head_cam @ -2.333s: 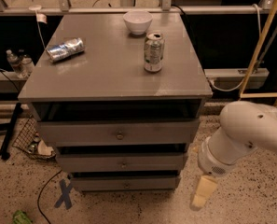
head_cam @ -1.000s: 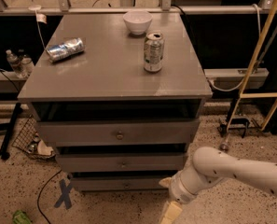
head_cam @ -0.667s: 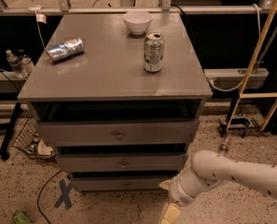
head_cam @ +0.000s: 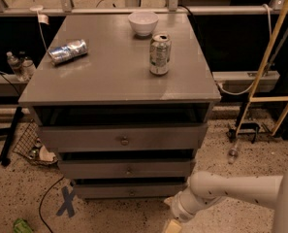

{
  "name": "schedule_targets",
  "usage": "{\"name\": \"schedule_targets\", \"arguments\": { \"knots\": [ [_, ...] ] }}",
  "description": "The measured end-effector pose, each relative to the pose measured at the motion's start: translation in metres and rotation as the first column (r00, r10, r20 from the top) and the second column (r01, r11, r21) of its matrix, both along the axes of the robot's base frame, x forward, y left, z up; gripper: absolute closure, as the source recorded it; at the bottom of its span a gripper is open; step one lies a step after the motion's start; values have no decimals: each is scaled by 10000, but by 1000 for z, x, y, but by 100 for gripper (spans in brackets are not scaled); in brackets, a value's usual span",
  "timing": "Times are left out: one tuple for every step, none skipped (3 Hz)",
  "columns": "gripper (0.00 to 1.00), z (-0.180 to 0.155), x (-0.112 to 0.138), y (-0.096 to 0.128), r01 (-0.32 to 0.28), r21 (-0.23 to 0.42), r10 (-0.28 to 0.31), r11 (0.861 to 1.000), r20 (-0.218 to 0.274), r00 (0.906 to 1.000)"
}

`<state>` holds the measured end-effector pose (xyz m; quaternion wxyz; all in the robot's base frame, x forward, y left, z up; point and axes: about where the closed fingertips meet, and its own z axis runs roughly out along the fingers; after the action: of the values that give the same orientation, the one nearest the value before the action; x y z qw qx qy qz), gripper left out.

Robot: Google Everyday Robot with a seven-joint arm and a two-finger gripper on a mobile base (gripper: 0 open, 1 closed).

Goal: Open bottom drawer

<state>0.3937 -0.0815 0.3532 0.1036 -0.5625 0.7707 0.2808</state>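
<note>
The bottom drawer [head_cam: 104, 191] is the lowest grey front of the cabinet, a long low panel with a small round knob [head_cam: 132, 193]. It looks pulled out about as far as the middle drawer [head_cam: 95, 169] above it. My gripper [head_cam: 172, 225] sits at the bottom edge of the camera view, below the bottom drawer's right end, and is mostly cut off by the frame. It is apart from the knob. The white arm [head_cam: 231, 189] reaches in from the right.
The top drawer [head_cam: 85, 139] has its own knob. On the cabinet top [head_cam: 109, 76] stand a white bowl [head_cam: 143, 22], an upright can [head_cam: 159, 54] and a crushed can lying on its side [head_cam: 68, 51]. A wire basket [head_cam: 32, 144] and blue tape cross [head_cam: 66, 201] are on the floor at left. A yellow frame [head_cam: 274, 57] stands at right.
The arm swung from the right side of the cabinet down and left to the floor by the bottom drawer's right end. In the last second it has kept moving.
</note>
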Motion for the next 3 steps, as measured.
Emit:
{"name": "schedule_targets", "arguments": {
  "knots": [
    [0, -30, 10, -1, 218, 130, -226, 9997, 641, 9977],
    [0, -30, 10, -1, 214, 130, -222, 9997, 636, 9977],
    [0, -41, 20, -4, 443, 336, -474, 9985, 981, 9940]
  ]
}}
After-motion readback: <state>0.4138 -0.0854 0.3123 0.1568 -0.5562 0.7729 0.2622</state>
